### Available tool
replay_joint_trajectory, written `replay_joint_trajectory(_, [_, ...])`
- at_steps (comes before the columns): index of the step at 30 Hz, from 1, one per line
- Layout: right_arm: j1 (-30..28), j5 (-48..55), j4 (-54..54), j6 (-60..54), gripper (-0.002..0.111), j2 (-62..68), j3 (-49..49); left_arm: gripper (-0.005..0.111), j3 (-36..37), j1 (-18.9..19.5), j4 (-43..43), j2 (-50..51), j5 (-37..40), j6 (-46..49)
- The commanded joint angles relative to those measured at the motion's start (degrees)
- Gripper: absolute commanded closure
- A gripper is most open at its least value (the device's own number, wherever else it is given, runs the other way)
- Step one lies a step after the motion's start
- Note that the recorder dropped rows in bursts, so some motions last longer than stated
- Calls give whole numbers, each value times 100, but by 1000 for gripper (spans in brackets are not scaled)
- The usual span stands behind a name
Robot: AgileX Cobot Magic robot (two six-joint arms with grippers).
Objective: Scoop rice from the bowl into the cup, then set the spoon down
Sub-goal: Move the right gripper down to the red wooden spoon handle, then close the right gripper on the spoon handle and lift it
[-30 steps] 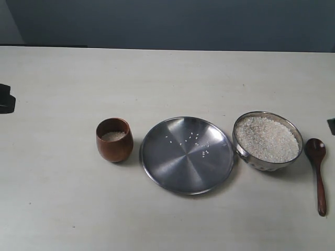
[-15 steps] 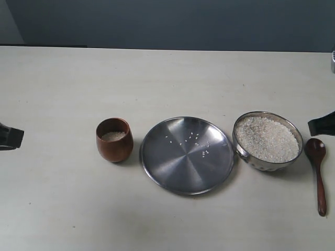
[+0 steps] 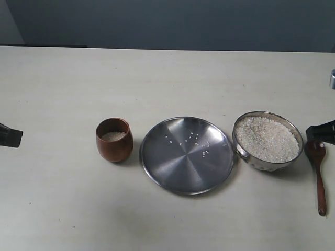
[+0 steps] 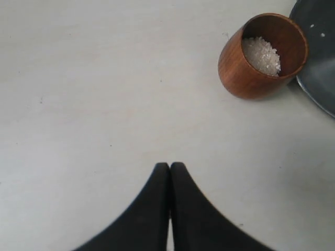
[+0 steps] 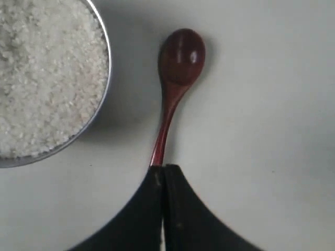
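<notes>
Spoon [image 3: 319, 180] lies flat on the counter [image 3: 157, 78], just right of the bowl [image 3: 260, 162] that's heaped with rice [image 3: 266, 138]. Right claw [image 5: 163, 170] is pressed together. In the right wrist view its tips cover the handle's end, and I can't tell if they touch. Left claw [image 4: 169, 168] is pressed together too, pinching nothing, well apart from the cup [image 3: 113, 145], which has a little rice inside. A few stray grains sit on the plate [image 3: 178, 167] between cup and bowl.
</notes>
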Motion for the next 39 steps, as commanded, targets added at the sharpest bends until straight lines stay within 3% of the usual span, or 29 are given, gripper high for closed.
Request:
replay_joint_trajectory(1, [-46,-107,-49,-120,109,249,19,106,8,7,9,12,-137,11])
replay_joint_trajectory(21, [-46,-1140,588,-120,109,567,1209,106,8,7,9,12,-137,11])
replay_joint_trajectory(28, [-46,-1937,588,333,109,593,1355,106,8,7,19,12,-170,11])
replay_joint_trajectory(30, [-46,-2104,500,455,101,593,1484,106,8,7,19,12,-234,11])
replay_joint_trajectory(35, [-46,-2196,409,730,66,593,1570,106,8,7,19,12,-376,11])
replay_joint_trajectory(37, [-46,-2196,397,730,64,593,1570,106,8,7,19,12,-400,11])
replay_joint_trajectory(39, [-46,-2188,386,739,75,593,1574,106,8,7,19,12,-400,11])
